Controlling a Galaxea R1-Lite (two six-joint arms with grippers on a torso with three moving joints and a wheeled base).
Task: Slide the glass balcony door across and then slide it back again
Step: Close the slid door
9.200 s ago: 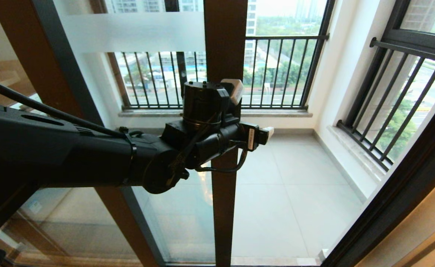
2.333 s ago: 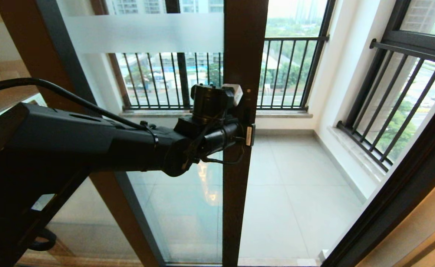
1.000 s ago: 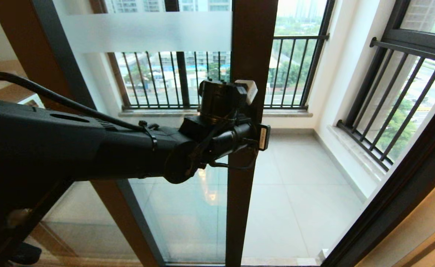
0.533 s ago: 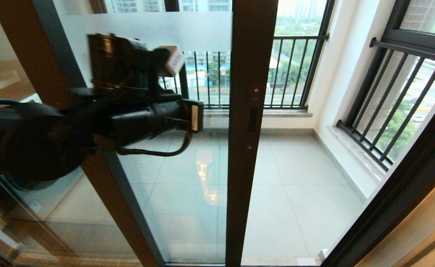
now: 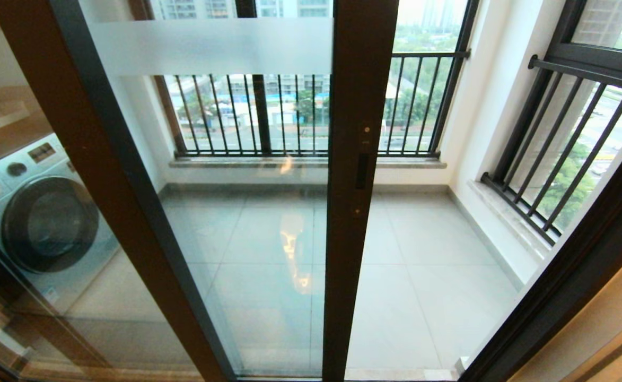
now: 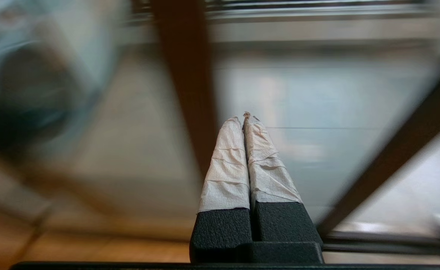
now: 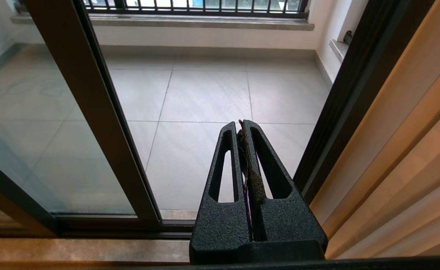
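Glass balcony door (image 5: 360,212) stands upright — long axis vertical (handle slot too).

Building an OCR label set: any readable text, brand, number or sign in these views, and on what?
None legible.
Frosted band on the glass balcony door: reads blank here, no characters made out.
Washing machine control panel: markings too small to read.
Nothing else carries text.

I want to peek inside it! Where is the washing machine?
In the head view, the washing machine sits low on the robot's left, behind the glass, left of the glass balcony door with its frosted band.
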